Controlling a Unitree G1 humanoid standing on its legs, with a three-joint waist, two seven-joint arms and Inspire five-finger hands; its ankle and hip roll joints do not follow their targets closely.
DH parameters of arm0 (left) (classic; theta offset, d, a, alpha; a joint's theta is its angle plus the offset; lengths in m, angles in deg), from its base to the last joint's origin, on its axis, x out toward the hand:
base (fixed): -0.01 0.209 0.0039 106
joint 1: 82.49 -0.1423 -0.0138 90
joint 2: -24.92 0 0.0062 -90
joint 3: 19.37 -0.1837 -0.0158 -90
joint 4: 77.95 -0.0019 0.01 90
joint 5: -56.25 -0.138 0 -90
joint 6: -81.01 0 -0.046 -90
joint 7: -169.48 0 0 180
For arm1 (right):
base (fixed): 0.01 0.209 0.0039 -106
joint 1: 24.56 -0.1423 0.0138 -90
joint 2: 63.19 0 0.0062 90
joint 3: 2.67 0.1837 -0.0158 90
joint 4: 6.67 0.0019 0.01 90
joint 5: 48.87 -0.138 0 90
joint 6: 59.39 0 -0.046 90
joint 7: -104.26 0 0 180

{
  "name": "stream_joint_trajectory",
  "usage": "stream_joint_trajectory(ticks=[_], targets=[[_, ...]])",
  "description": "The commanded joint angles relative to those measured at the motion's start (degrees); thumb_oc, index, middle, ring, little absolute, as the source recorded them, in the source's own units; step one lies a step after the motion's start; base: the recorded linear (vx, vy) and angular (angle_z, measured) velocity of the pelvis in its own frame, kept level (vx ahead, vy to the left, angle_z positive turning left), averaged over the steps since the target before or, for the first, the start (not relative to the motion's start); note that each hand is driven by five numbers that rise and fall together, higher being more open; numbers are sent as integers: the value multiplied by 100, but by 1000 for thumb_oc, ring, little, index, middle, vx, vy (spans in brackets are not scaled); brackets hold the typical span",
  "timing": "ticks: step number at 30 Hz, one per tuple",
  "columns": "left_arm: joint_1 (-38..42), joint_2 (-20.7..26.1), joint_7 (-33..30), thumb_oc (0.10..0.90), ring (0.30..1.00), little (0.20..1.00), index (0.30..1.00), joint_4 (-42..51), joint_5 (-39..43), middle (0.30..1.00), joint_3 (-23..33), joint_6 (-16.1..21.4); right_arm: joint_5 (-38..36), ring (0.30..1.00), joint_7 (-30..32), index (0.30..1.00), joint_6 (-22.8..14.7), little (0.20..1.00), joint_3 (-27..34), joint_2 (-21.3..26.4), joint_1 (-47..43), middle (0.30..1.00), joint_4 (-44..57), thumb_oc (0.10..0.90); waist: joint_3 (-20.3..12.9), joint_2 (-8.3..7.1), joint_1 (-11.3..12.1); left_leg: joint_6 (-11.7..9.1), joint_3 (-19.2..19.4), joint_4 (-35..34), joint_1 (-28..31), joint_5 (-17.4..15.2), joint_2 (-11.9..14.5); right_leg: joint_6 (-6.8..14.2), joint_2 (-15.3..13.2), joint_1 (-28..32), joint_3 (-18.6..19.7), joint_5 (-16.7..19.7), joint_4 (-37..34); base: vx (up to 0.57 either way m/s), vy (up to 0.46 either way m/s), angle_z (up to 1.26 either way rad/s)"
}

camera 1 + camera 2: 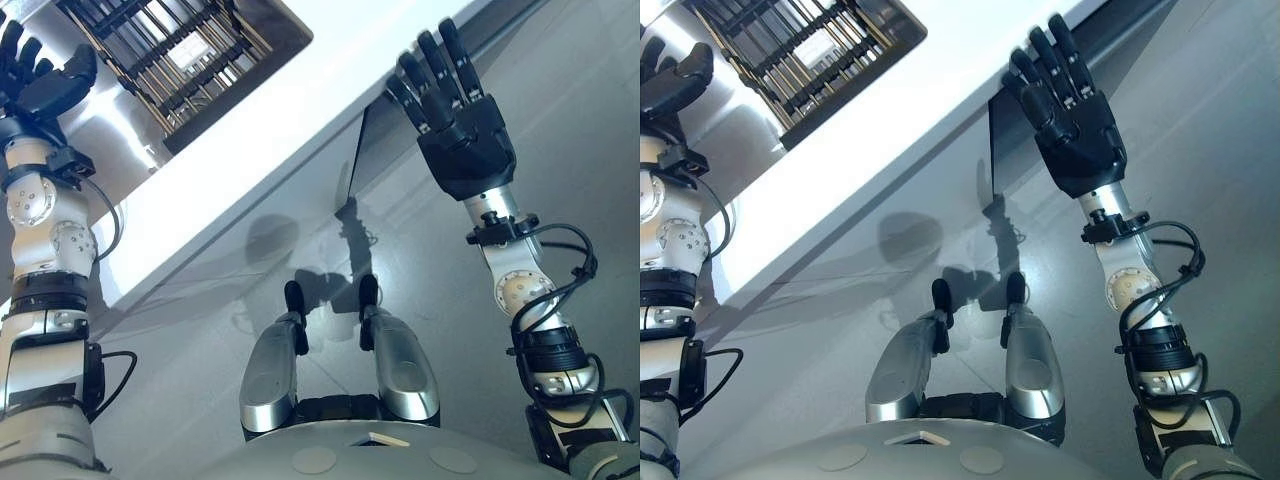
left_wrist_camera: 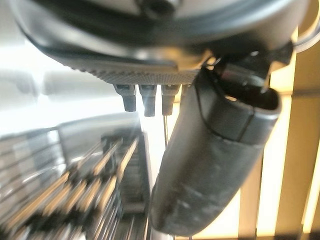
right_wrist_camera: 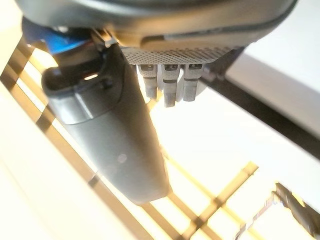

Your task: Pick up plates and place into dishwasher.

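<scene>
A dark wire dishwasher rack (image 1: 185,60) sits in a shiny metal surround at the upper left, and its tines (image 2: 75,200) show past the fingers in the left wrist view. My left hand (image 1: 40,75) hovers beside the rack's left edge, open, with its thumb (image 2: 210,160) standing out and nothing in it. My right hand (image 1: 460,125) is raised at the upper right, open with fingers straight, holding nothing. It hangs at the long front edge of the white slab (image 1: 300,110). Its thumb (image 3: 110,130) shows against bright slats.
The broad white slab (image 1: 890,120) runs diagonally below the rack, with a dark panel (image 1: 375,140) under its front edge. Grey floor (image 1: 560,90) spreads to the right and below.
</scene>
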Motion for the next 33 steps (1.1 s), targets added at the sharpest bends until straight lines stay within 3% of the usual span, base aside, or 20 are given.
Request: stream_joint_trajectory(ticks=[1,2,3,13,18,20,22,23,26,27,28,30,33], targets=[[-476,82,47,800,900,900,900,316,-159,900,290,859,52,900,138,900,-646,900,258,-524,-331,900,410,800,-1176,28,118,299,423,-586,598,-498,-578,430,107,-35,229,-676,495,55,34,4],[-574,62,57,800,900,900,900,331,-173,900,354,876,170,900,364,900,-841,900,364,-551,-210,900,326,800,-1217,31,108,304,442,-620,641,-498,-578,440,109,-15,223,-677,491,71,49,6],[-747,23,61,800,900,900,900,399,-192,900,453,888,744,900,816,900,-1199,900,532,-548,13,900,229,800,-1286,36,88,317,466,-662,708,-506,-583,454,115,18,226,-680,484,56,41,3],[-1548,-268,-76,800,900,900,900,1025,-371,900,802,795,3313,900,2997,900,-2654,900,1139,-151,911,900,-338,800,-1622,22,11,372,530,-863,1020,-533,-592,492,196,217,236,-706,467,14,3,-5],[-1703,-369,79,800,900,900,900,1030,-297,900,715,804,4386,900,4520,900,-2894,900,1358,-175,1047,900,-856,800,-1758,12,-1,332,506,-1040,1140,-477,-560,519,226,328,179,-701,362,-30,-28,-10],[-1760,-444,67,800,900,900,900,1080,-322,900,601,750,4693,900,4908,900,-2747,900,1418,-237,1145,900,-1449,800,-1833,-3,11,301,470,-1143,1182,-425,-544,528,246,400,124,-678,243,-70,-51,-6],[-1826,-527,25,800,900,900,900,1162,-374,900,509,708,4548,900,4690,900,-2416,900,1371,-286,1240,900,-2001,800,-1877,-29,35,265,430,-1246,1213,-352,-528,528,265,470,67,-634,127,-47,-46,-6],[-1853,-541,38,800,900,900,900,1182,-377,900,490,695,4415,900,4488,900,-2420,900,1337,-310,1280,900,-2327,800,-1898,-37,47,258,409,-1287,1232,-330,-522,519,276,511,57,-619,70,-37,-47,-7],[-1938,-606,158,800,900,900,900,1232,-368,900,494,660,3708,900,3301,900,-1953,900,1185,-478,1487,900,-3369,800,-1981,-96,101,203,344,-1390,1254,-244,-486,487,324,639,19,-577,-117,-39,-74,-2],[-1936,-617,190,800,900,900,900,1226,-369,900,499,650,3608,900,3167,900,-1952,900,1119,-493,1521,900,-3610,800,-2002,-112,110,193,332,-1395,1254,-237,-479,477,336,669,9,-567,-161,-48,-95,-1],[-1915,-637,232,800,900,900,900,1217,-381,900,487,639,3519,900,2897,900,-1610,900,1014,-540,1582,900,-3957,800,-2043,-139,130,180,301,-1395,1252,-236,-469,462,357,704,-4,-559,-208,-45,-90,-4],[-1859,-631,269,800,900,900,900,1210,-353,900,473,607,3467,900,2809,900,-1396,900,927,-562,1603,900,-4350,800,-2081,-166,146,168,276,-1392,1256,-248,-466,447,370,749,-7,-548,-277,-39,-78,-1],[-1511,-557,353,800,900,900,900,973,-218,900,317,597,3795,900,2316,900,-989,900,703,-596,1513,900,-5823,800,-2174,-191,214,139,204,-1371,1282,-269,-462,417,406,871,-25,-476,-487,-26,-74,4]])
